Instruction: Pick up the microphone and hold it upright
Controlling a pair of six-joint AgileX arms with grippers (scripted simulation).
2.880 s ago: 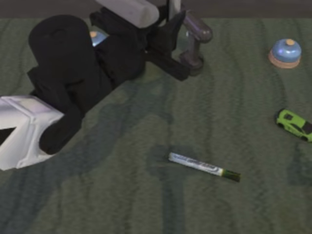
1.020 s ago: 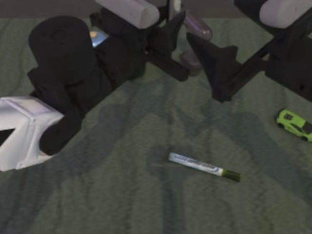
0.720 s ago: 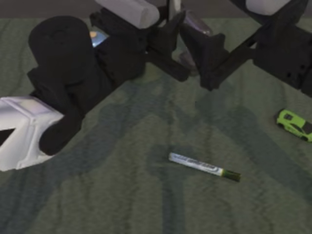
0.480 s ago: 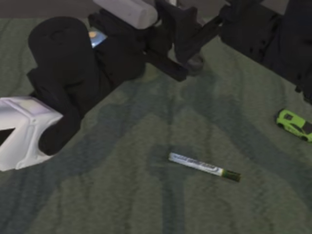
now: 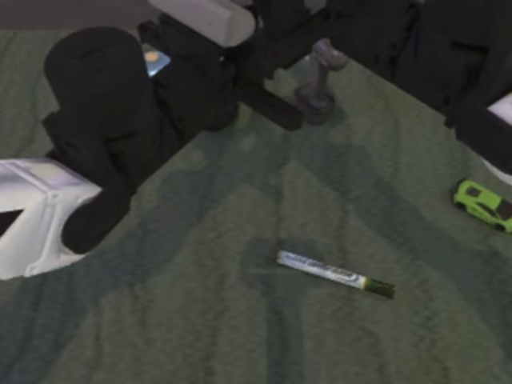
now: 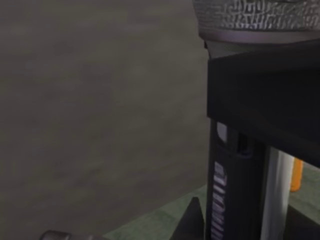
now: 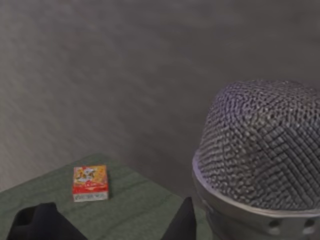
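The microphone (image 5: 318,78) is held upright at the table's 12 o'clock, clamped by the left gripper (image 5: 276,88). The right gripper (image 5: 336,32) is open.

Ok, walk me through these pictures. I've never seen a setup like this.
These are two AgileX robot arms at a green table, each ending in a two-finger gripper. One picture looks down from above; the other two come from a camera on each arm's wrist. The left gripper holds the microphone upright near the table's far edge. The right gripper is open, close beside the mesh head. On the table lie a marker pen, a green toy car and a small box.
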